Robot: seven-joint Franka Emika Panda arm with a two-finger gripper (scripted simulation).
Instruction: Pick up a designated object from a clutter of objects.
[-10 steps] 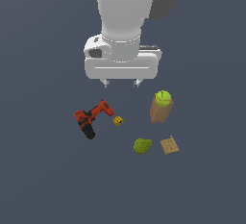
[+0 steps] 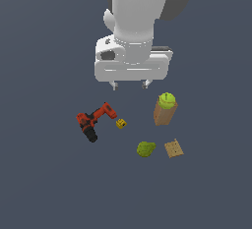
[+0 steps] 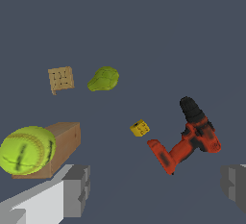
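Observation:
The bright yellow-green round ball (image 2: 167, 100) rests on top of the brown box (image 2: 163, 114); in the wrist view the ball (image 3: 26, 149) sits at the box's (image 3: 61, 144) near end. My gripper (image 2: 130, 84) hangs open and empty above the floor, to the exterior view's left of the ball and higher than it. Its two grey fingertips (image 3: 77, 190) show wide apart in the wrist view. The red-and-black drill (image 2: 93, 121), the tiny yellow cube (image 2: 121, 123), the olive pear-shaped fruit (image 2: 145, 149) and the tan tile (image 2: 173, 148) lie around on the floor.
The floor is a plain dark grey surface. In the wrist view the drill (image 3: 190, 136), the cube (image 3: 140, 128), the pear-shaped fruit (image 3: 103, 79) and the tile (image 3: 61, 79) lie spread beyond the fingers.
The gripper has shifted slightly toward the exterior view's right, nearer the ball. The objects have not moved.

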